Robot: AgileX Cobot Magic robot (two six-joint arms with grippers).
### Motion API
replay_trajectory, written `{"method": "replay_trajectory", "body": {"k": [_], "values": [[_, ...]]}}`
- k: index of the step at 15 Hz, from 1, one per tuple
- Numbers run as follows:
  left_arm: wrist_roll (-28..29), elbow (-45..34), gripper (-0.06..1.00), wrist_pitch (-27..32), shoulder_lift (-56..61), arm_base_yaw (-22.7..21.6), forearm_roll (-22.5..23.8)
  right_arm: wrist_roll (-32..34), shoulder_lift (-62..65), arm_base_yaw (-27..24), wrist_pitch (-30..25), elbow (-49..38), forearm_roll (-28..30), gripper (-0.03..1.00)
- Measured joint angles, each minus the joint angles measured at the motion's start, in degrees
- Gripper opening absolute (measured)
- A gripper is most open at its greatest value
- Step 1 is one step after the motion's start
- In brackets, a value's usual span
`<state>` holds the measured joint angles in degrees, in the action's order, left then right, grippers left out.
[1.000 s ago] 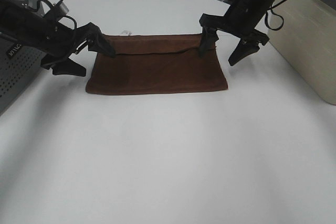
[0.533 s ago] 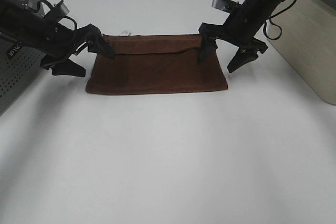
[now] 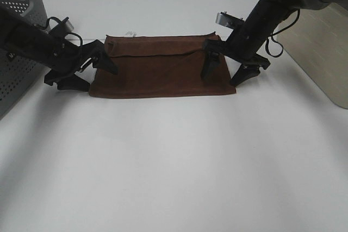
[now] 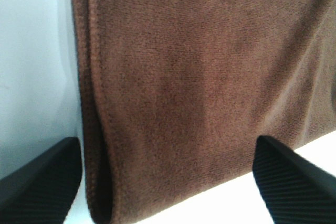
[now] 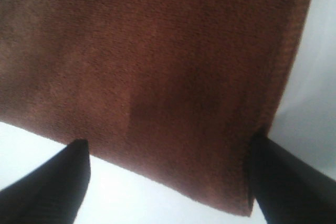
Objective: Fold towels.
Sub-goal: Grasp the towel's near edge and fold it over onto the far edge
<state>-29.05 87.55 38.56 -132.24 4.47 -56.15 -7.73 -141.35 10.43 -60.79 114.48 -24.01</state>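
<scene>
The left pincer [image 3: 88, 72] is spread wide and holds nothing. One of its fingers [image 3: 106, 61] lies over the left edge of the towel [image 3: 163, 69], toward the far corner; the other sits off the cloth, low over the bench [image 3: 174, 156], just beside the near left corner. In the left wrist view the pincer [image 4: 167, 148] straddles the towel [image 4: 199, 77], whose folded edge runs between the two black tips. Whether either tip touches the cloth cannot be told.

The right pincer [image 3: 225, 70] is likewise spread and empty. Its inner finger stands on or just above the towel near the right edge; the outer one is off the cloth, beside that edge. The right wrist view shows the pincer [image 5: 169, 142] with a towel [image 5: 147, 61] corner between the tips and white bench [image 5: 315, 87] beyond.

The towel is brown and lies flat at the far middle of the bench, folded, with a narrow flap turned over along its far edge. A small white tag [image 3: 130, 33] shows at that edge. A grey basket [image 3: 19, 9] stands at far left, behind the left arm.
</scene>
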Motion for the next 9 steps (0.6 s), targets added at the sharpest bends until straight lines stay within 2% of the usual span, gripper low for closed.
{"method": "replay_trajectory", "body": {"k": [2,4,6,7,8,9], "values": [[-0.06,0.52,0.78,-0.34,-0.74,0.40,-0.52,-0.46,-0.34,0.00,0.80,0.00,-0.57,0.71],[-0.11,0.52,0.64,-1.49,-1.15,1.72,-0.40,-1.03,-0.69,0.00,2.46,0.00,-0.80,0.53],[-0.11,0.52,0.35,-2.35,-1.78,2.69,0.74,-1.09,-0.80,0.00,3.04,0.00,-0.86,0.25],[0.17,0.52,0.17,-2.41,-2.01,2.81,1.78,-1.09,-0.80,0.00,3.09,0.00,-0.86,0.11],[1.15,0.52,0.05,-2.52,-2.01,2.81,3.09,-1.03,-0.80,0.00,3.09,0.00,-0.86,0.02],[3.32,0.52,0.02,-2.52,-1.89,2.81,4.47,-0.57,-0.80,0.00,3.04,0.00,-0.69,0.00]]}}
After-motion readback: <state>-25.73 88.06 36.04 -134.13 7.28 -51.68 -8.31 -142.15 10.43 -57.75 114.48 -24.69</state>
